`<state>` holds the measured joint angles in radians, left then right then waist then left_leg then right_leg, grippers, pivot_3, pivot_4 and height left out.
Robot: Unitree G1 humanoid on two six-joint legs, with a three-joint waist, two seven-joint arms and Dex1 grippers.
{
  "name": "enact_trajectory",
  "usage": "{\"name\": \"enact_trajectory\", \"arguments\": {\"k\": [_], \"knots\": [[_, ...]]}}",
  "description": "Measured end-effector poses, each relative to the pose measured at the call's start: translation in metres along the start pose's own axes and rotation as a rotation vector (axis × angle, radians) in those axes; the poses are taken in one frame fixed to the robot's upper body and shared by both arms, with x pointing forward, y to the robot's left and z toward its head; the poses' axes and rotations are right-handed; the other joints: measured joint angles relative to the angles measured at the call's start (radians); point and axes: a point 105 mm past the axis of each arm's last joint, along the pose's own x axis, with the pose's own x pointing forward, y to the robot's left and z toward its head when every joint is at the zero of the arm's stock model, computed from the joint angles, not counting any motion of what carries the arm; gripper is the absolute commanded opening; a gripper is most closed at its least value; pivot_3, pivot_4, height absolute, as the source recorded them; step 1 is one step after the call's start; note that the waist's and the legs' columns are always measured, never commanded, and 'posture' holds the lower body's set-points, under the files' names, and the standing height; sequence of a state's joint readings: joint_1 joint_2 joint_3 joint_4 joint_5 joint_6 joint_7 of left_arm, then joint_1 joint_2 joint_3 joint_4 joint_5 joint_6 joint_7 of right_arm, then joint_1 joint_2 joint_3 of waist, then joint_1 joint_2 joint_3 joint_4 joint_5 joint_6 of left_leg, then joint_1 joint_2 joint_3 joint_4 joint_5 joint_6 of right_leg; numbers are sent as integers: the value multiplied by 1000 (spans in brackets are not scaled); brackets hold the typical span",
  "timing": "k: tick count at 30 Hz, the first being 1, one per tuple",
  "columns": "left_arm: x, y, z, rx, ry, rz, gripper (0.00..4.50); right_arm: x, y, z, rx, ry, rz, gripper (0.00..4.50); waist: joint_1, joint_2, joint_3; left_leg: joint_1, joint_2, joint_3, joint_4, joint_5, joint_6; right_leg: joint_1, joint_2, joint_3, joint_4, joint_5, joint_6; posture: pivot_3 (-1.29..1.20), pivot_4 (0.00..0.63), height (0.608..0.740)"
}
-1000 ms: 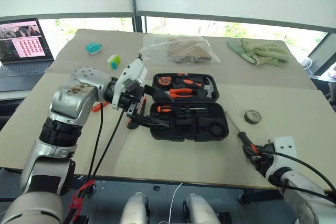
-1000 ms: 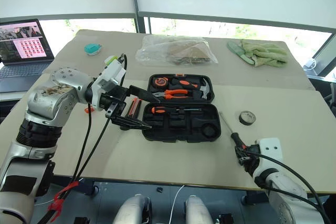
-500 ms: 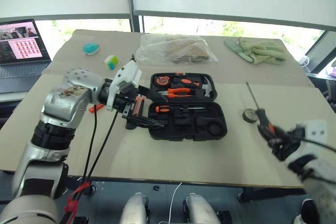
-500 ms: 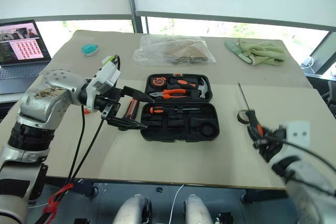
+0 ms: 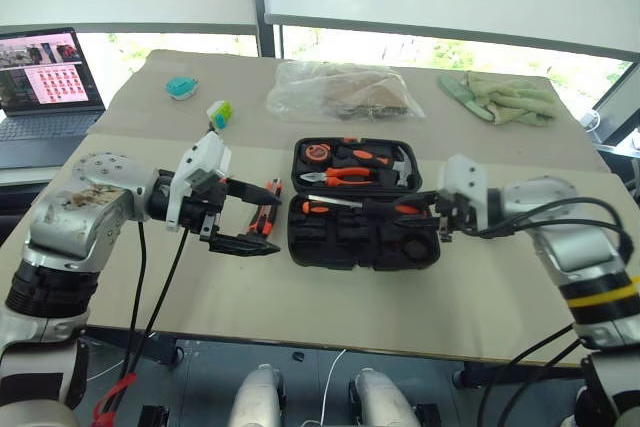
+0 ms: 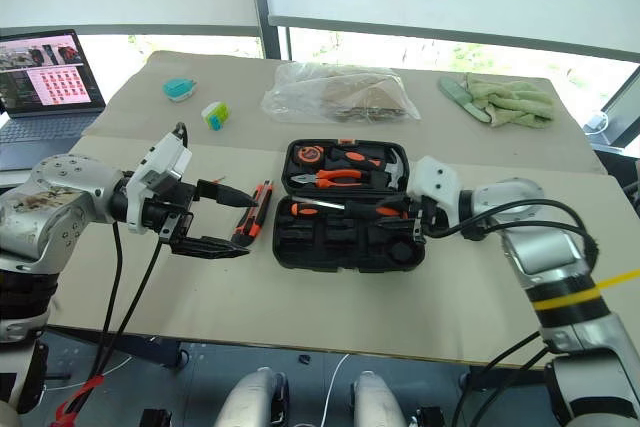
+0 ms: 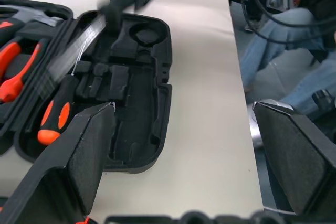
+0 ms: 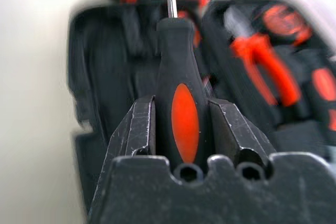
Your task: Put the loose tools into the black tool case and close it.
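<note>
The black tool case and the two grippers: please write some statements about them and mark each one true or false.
1. The black tool case lies open. True.
2. The right gripper is empty. False: it is shut on a screwdriver.
3. The left gripper is open. True.
4. The left gripper holds the utility knife. False: the knife lies on the table, beside the case.
5. Pliers lie in the case. True.

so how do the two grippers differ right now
The left gripper has its jaws wide open and empty, beside the black tool case. The right gripper is clamped on an orange-and-black screwdriver, over the case. Both point toward the case.
</note>
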<state>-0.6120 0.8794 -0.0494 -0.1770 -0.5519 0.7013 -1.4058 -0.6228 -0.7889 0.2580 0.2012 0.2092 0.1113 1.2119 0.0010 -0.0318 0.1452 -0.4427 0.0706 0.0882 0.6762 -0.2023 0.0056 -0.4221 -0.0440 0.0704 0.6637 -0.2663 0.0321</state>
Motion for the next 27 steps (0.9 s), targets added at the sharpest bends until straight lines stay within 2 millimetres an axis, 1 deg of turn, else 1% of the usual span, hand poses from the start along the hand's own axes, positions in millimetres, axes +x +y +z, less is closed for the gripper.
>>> {"name": "enact_trajectory", "arguments": {"k": [2,4,7,12,20,22,23,24,27], "knots": [[-2,0,1,4,1,21,4500,4,-4,-5,-30,12,23,1063,-3,0,1,0,0,0,0,0,0,0,0,0,0,0,0,0,150,740],[-5,0,2,5,4,43,4500,6,-11,-5,-73,21,26,1063,-8,0,1,0,0,0,0,0,0,0,0,0,1,0,0,0,150,740],[-5,-1,3,2,-2,49,4500,9,-20,-6,-98,33,13,1063,-13,0,1,1,0,0,-1,0,0,0,0,0,1,0,0,0,150,740],[-5,-2,4,1,-7,56,4500,12,-20,-17,-123,56,32,1063,-12,0,1,0,0,0,-1,0,0,0,0,0,1,0,0,0,150,740],[-4,0,4,4,-5,78,4500,10,-30,-25,-149,91,23,1063,-14,0,1,1,0,0,-1,0,0,1,0,0,1,0,0,0,150,740],[-4,1,5,6,-4,80,4500,10,-30,-27,-143,94,24,2079,-14,0,1,1,0,0,-1,0,0,1,0,0,1,0,0,0,150,740],[-4,1,5,9,-5,80,4500,9,-31,-28,-142,97,17,2320,-13,0,1,1,0,0,-1,0,0,1,0,0,1,0,0,0,150,740],[-4,1,6,11,-6,81,4500,9,-33,-27,-143,98,13,2655,-13,0,1,1,0,0,-1,0,0,1,0,0,1,0,0,0,150,740],[-3,2,7,18,-9,83,4500,6,-36,-24,-145,87,-5,3771,-13,0,1,1,0,0,-1,0,0,1,0,0,1,0,0,0,150,740]]}}
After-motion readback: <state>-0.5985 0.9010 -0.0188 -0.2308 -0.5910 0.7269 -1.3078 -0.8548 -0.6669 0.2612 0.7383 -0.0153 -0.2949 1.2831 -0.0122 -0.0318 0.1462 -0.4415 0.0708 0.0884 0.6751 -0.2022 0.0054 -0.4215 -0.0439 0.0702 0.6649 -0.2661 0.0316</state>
